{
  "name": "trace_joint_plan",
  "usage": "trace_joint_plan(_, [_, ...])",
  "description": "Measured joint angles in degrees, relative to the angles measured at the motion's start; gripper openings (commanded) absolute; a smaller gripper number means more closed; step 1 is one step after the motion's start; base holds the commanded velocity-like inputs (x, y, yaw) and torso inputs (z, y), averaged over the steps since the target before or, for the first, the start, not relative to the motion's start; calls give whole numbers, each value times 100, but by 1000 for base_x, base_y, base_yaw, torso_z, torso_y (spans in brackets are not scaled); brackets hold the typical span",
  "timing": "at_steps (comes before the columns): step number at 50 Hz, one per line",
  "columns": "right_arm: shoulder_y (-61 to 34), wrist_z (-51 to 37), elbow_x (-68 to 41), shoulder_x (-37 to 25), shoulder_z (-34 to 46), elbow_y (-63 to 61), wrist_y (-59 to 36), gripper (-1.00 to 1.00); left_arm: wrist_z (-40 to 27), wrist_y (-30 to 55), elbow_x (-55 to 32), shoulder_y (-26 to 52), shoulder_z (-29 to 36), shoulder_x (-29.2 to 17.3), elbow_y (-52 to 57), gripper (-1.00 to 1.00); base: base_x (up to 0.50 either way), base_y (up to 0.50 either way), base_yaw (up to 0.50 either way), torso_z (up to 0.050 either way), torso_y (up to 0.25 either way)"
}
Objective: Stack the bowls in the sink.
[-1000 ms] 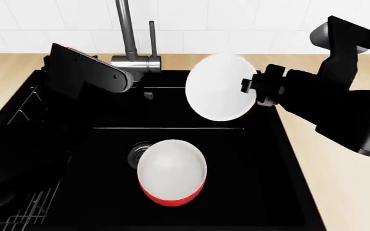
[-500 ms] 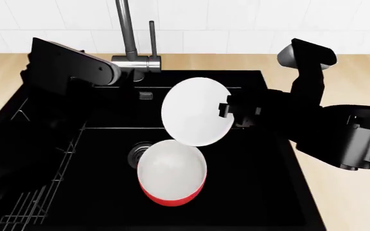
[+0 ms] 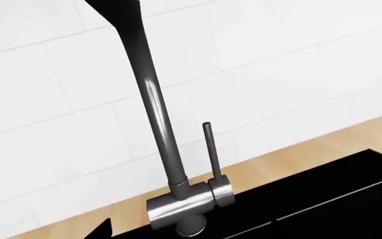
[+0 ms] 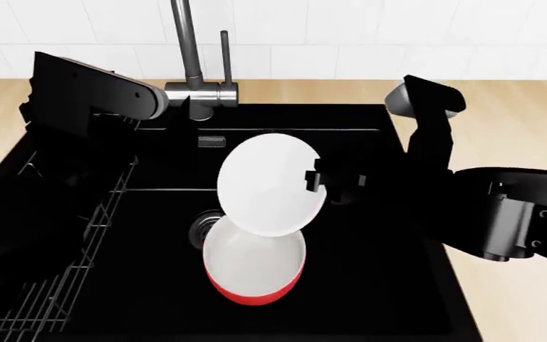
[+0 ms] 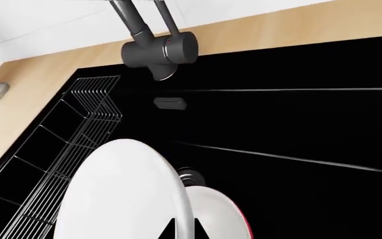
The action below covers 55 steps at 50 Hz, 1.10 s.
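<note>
Right gripper (image 4: pixel 318 179) clamps the white plate (image 4: pixel 271 184) by its rim, tilted on edge, so I can drop it into the red bowl (image 4: pixel 253 269) sitting on the sink (image 4: pixel 387 285) floor by the drain (image 4: pixel 203 228). Head view: room all round, rack (image 4: pixel 55 285) well left. Left wrist view: only the tap (image 3: pixel 177 184); left gripper's state I cannot tell. Right wrist view: white plate (image 5: pixel 121 194) just above red bowl (image 5: pixel 221 219), tap (image 5: pixel 159 50) well clear.
</note>
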State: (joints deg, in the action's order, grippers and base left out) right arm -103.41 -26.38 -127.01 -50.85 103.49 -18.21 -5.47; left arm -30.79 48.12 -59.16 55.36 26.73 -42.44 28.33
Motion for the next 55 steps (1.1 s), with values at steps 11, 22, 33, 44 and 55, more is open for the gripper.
trace_joint_plan(11, [126,100,-3,76,-2,-6,-3,-100,-18,-33,-1,-20,-23,-12,-14,100,0,0,0,0,0])
trace_joint_plan(22, [204,139,21,116,-16,-61,-2,-100,-39,-38,-16,-23,-27,-17,-3,100,0,0,0,0,2])
trace_joint_plan(33, [268,153,48,146,-33,-127,2,-100,-40,-58,-11,-45,-19,-20,-6,100,0,0,0,0,0])
trace_joint_plan(44, [330,166,64,152,-58,-221,16,-100,-28,-86,9,-66,-1,-18,-19,100,0,0,0,0,0])
trace_joint_plan(55, [415,198,81,184,-64,-227,26,-100,-15,-107,14,-76,8,-21,-21,100,0,0,0,0,0])
